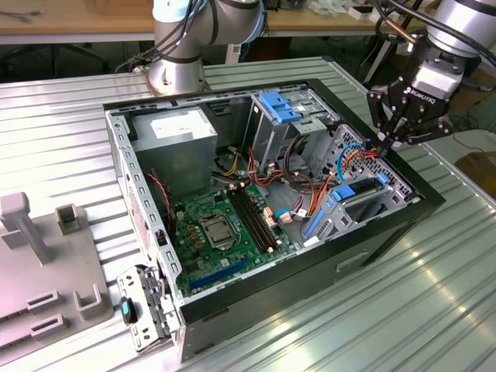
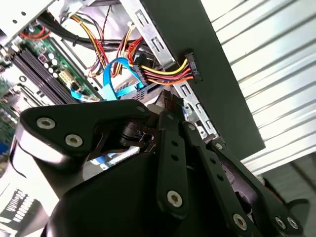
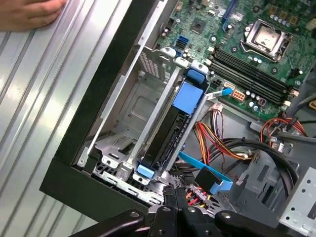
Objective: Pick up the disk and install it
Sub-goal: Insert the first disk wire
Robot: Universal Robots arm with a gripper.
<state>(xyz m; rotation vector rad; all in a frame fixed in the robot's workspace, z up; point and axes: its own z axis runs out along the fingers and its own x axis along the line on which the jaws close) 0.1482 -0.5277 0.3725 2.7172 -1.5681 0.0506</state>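
End effector of one of two robot arms hangs just inside the rim of an open computer case, at the exterior view's right. Its black fingers are drawn together and nothing shows between them. The disk, a dark-grey drive in a bright blue carrier, stands on edge between two grey rails of the drive bay. It is close beside the case wall, near the end effector but apart from it. Whether the carrier is latched home cannot be told.

A bundle of red, yellow and orange wires runs right by the fingertips, and a flat blue ribbon cable loops between them and the bay. Further in lies the green motherboard. The case rests on a ribbed metal tabletop. In the first wrist view a person's hand lies flat on that surface, well clear of the bay.

By the look of it, the work stands at the reach toward the disk, with no grasp made. Taking hold of it would call for the fingers to spread wide enough to straddle the blue carrier. It would also need a line in that avoids the wires and ribbon cable, with little room left between rails and wall.
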